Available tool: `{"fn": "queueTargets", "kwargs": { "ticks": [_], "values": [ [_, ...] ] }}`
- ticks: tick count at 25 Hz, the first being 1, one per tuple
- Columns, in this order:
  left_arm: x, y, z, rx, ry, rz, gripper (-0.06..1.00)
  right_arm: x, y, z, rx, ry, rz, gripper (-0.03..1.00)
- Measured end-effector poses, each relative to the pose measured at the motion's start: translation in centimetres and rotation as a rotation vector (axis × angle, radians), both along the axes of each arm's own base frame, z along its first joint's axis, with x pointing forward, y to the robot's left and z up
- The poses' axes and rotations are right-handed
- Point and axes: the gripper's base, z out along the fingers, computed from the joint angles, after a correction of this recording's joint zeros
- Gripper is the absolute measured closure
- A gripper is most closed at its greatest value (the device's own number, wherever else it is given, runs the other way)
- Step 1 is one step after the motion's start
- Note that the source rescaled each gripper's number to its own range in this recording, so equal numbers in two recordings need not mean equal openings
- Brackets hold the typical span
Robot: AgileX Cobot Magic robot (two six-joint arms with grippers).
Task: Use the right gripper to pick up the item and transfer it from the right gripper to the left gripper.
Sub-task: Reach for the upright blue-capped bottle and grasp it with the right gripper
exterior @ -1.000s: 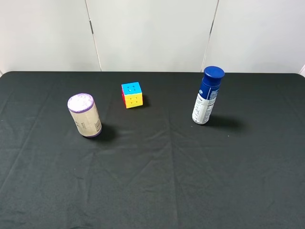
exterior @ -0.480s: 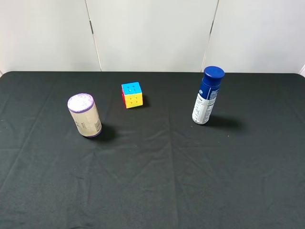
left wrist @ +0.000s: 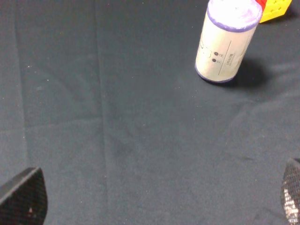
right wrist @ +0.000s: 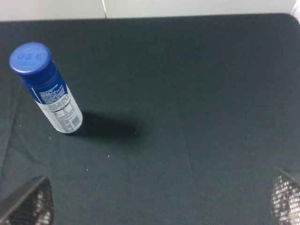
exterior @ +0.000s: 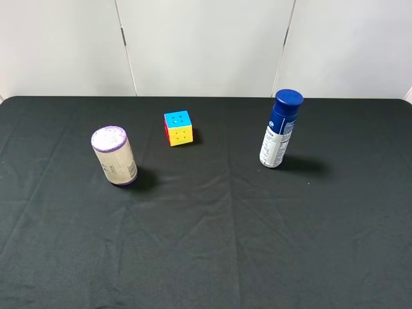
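- Shows a slim white cylindrical bottle with a dark blue cap and blue-printed label (exterior: 279, 131) standing upright on a black cloth-covered table (exterior: 212, 244), right of centre in the upper half of the high frame, with its shadow falling to the right.
- Places a purple-topped beige cylindrical canister (exterior: 114, 156) upright at left of centre, well apart from the bottle.
- Sets a small multicoloured plastic puzzle cube (exterior: 178, 127) between the two, nearer the canister and slightly closer to the top of the frame, touching neither.
- Backs the table with plain white wall panels (exterior: 206, 45) across the top of the frame.
- Catches, from the right wrist camera, the black right gripper (right wrist: 157, 199) with its mesh-textured fingers (right wrist: 28, 204) spread wide and released, gripping nothing, the bottle ahead and clear of both tips.
- Catches, from the left wrist camera, the black left gripper (left wrist: 157, 199) likewise parted and empty-handed, fingers (left wrist: 23, 197) far apart, the canister ahead of it with a corner of the cube just beyond.
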Motion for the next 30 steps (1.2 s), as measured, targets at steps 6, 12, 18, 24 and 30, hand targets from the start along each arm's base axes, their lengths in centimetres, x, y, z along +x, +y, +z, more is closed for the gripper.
{"fn": "queueTargets", "kwargs": {
  "ticks": [6, 12, 18, 24, 30],
  "values": [
    [0.0, 0.0, 0.0, 0.000, 0.000, 0.000, -0.06, 5.1, 0.9, 1.2, -0.019, 0.131, 0.093, -0.03],
    [0.0, 0.0, 0.0, 0.000, 0.000, 0.000, -0.06, 10.3, 3.2, 0.2, -0.041, 0.280, 0.211, -0.03],
    [0.0, 0.0, 0.0, 0.000, 0.000, 0.000, -0.06, 14.6, 5.0, -1.7, -0.054, 0.396, 0.258, -0.03],
    [0.0, 0.0, 0.0, 0.000, 0.000, 0.000, -0.06, 18.2, 5.8, -2.4, -0.040, 0.434, 0.263, -0.03],
    [0.0, 0.0, 0.0, -0.001, 0.000, 0.000, -0.06, 21.1, 7.0, -2.2, 0.025, 0.430, 0.284, -0.03]
  ]
}}
